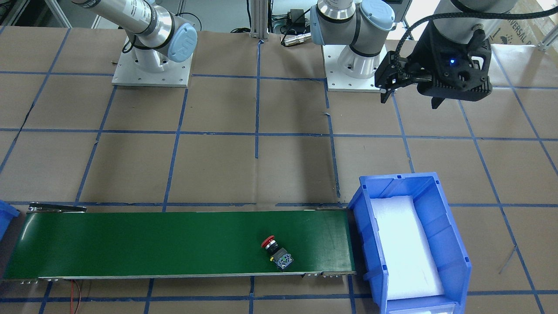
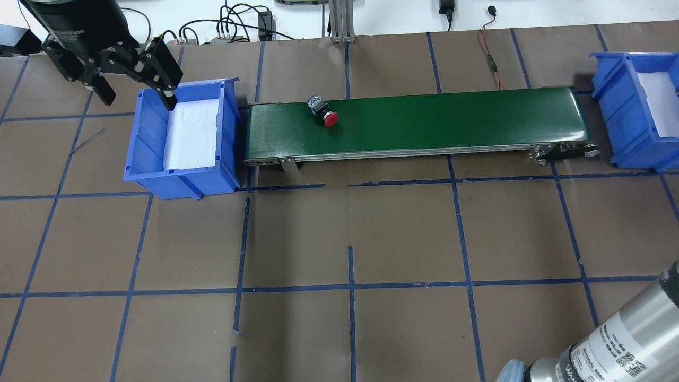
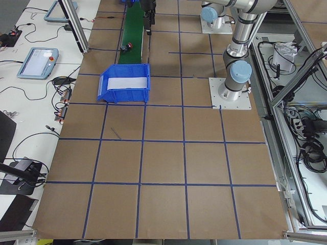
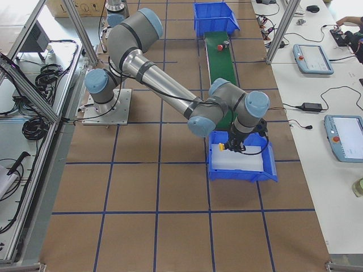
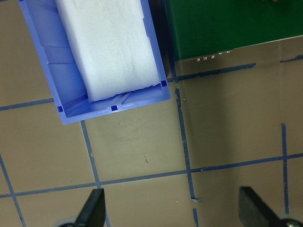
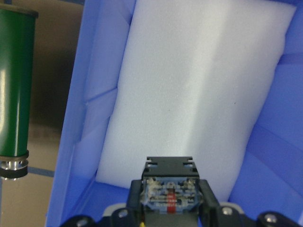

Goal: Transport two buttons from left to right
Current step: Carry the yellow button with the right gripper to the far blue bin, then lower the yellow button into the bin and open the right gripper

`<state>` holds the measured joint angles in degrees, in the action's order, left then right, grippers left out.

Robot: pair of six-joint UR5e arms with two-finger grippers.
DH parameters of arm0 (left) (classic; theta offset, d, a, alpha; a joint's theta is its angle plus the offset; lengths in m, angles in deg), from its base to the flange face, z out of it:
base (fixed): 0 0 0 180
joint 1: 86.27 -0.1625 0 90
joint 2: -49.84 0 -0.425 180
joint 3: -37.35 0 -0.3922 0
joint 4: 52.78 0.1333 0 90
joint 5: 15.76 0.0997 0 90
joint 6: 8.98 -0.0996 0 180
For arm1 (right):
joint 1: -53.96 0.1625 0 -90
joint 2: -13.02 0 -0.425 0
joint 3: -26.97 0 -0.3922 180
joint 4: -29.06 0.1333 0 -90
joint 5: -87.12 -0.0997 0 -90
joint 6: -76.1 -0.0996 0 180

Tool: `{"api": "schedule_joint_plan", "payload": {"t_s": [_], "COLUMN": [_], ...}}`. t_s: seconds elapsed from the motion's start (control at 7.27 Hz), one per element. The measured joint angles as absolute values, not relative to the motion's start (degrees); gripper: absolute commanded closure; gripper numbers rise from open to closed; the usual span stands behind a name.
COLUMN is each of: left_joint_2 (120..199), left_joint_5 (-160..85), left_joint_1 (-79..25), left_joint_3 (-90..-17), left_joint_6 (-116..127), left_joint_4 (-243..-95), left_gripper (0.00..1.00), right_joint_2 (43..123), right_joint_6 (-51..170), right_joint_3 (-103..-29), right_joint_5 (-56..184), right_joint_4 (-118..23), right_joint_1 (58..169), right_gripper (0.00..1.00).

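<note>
A: Where do we have room?
B: Open counter (image 2: 371,239) between us and the belt (image 2: 451,122). Left bin (image 2: 180,183) and right bin (image 2: 618,114) walls block both belt ends; red button (image 2: 324,112) sits on the belt near the left bin.

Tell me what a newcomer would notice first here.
The long green belt stands out, with a red button lying on its side near the left bin. Next comes the right claw, shut on the yellow button above the foam-lined right bin. The left claw hangs open by the left bin.
</note>
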<state>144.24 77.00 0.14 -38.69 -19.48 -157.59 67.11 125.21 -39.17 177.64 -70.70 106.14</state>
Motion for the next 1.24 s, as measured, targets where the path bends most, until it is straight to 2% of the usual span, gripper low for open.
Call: {"api": "schedule_joint_plan", "payload": {"t_s": [0.28, 0.41, 0.69, 1.1, 1.24], "left_joint_2": [141.6, 141.0, 141.5, 144.4, 144.8], "left_joint_5": [77.0, 77.0, 75.8, 72.6, 73.7], "left_joint_1": [-3.0, -3.5, -3.5, -1.4, -0.4], "left_joint_3": [-42.9, -44.0, -44.2, -44.3, -44.3], "left_joint_6": [-19.7, -19.6, -16.6, -11.9, -11.8], "left_joint_4": [-155.6, -153.6, -151.4, -148.6, -148.4], "left_gripper": [0.0, 0.0, 0.0, 0.0, 0.0], "right_joint_2": [65.3, 64.8, 63.8, 62.9, 62.8], "right_joint_6": [125.1, 125.0, 124.8, 125.0, 125.0], "right_joint_3": [-41.7, -42.2, -42.5, -42.9, -43.1], "right_joint_5": [177.7, 177.7, 177.7, 177.7, 177.7], "right_joint_4": [-75.1, -76.3, -77.0, -77.2, -77.5], "right_joint_1": [106.1, 106.1, 106.1, 106.1, 106.1], "right_gripper": [0.86, 0.79, 0.78, 0.63, 0.54]}}
